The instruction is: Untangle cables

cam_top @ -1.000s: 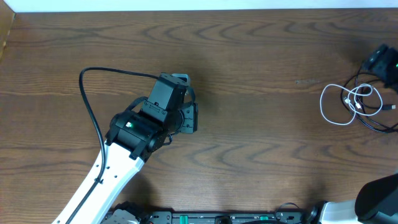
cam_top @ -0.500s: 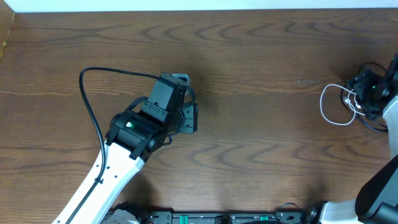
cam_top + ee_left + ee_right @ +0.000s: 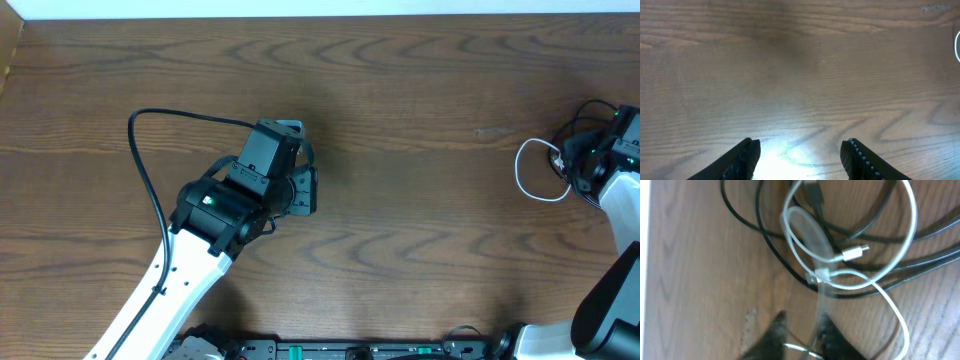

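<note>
**Cables tangled; right grip unconfirmed**

White cable (image 3: 852, 254) and black cable (image 3: 812, 194) lie looped together on the table (image 3: 800, 60), directly beneath the right gripper (image 3: 805, 330). Its fingers stand narrow astride a white strand; the blur hides whether they clamp it. Left gripper (image 3: 800, 150), well apart from the right gripper, is partly open over bare wood.

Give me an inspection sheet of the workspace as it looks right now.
Surface: brown wood-grain table.
Job's things: white cable and black cable looped together at the table's right edge.
Clutter: nothing seen.
Grippers: left gripper jaws apart, nothing between; right gripper jaws nearly closed above them, white cable running between.
Cables: thick black arm cable arcs beside the left arm.
Surroundings: white strip beyond the far edge.
</note>
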{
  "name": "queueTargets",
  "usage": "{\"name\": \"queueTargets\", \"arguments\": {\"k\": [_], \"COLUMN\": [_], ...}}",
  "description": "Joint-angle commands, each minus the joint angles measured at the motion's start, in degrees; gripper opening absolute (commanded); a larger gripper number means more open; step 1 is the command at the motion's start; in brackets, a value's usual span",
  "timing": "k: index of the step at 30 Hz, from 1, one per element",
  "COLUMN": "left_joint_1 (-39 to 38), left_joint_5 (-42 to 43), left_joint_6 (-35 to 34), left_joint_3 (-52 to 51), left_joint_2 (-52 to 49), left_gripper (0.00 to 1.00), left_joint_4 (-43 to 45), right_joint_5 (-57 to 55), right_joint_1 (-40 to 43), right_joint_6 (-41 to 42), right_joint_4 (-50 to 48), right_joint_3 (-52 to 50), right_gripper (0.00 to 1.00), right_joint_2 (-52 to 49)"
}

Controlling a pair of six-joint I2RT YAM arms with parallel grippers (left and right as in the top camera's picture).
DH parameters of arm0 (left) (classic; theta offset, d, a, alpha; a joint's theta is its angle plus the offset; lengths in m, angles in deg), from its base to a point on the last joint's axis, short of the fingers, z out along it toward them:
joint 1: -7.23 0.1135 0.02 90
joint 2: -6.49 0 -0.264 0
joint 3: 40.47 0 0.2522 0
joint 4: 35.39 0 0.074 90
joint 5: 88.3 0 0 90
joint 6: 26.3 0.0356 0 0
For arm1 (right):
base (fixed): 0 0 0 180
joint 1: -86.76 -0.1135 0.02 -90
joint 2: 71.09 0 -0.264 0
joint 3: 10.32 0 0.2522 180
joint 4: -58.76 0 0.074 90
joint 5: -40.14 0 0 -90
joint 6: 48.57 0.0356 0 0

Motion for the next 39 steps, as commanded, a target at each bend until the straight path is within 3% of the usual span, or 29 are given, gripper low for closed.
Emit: {"name": "queueTargets", "arguments": {"k": [1,7,19,23,31,32,33,34,36,39], "left_joint_1": [0.2,0.2,0.2,0.2,0.2,0.2,0.2,0.2,0.2,0.2], "left_joint_5": [-0.9,-0.9,-0.9,-0.9,0.0,0.0,0.0,0.0,0.0,0.0], "left_joint_6": [0.0,0.0,0.0,-0.2,-1.1,-1.1,-1.1,-1.1,-1.1,-1.1], "left_joint_3": [1.2,1.2,1.2,1.2,1.2,1.2,1.2,1.2,1.2,1.2], "left_joint_2": [-0.3,-0.3,-0.4,-0.8,-1.6,-1.6,-1.6,-1.7,-1.7,-1.7], "left_gripper": [0.57,0.57,0.57,0.57,0.57,0.57,0.57,0.57,0.57,0.57], "left_joint_4": [-0.3,-0.3,-0.3,-0.3,-0.3,-0.3,-0.3,-0.3,-0.3,-0.3], "right_joint_5": [-2.4,-2.4,2.3,2.3,-2.1,-1.4,-0.1,3.2,6.6,9.8], "right_joint_1": [0.0,0.9,13.3,15.9,16.2,16.2,16.2,16.2,16.2,16.0], "right_joint_6": [-2.4,-9.0,-9.2,-10.4,-16.3,-17.2,-18.6,-20.3,-20.5,-20.5], "right_joint_4": [-1.9,-10.5,-37.6,-36.5,-24.9,-24.9,-24.9,-24.5,-23.6,-22.2], "right_joint_3": [-0.2,-0.1,0.6,0.6,0.6,0.6,0.6,0.6,0.5,0.5], "right_gripper": [0.01,0.01,0.01,0.01,0.01,0.11,0.30,0.58,0.95,0.99], "right_joint_2": [0.3,0.4,12.2,14.5,11.1,10.3,9.5,8.3,7.5,6.7]}}
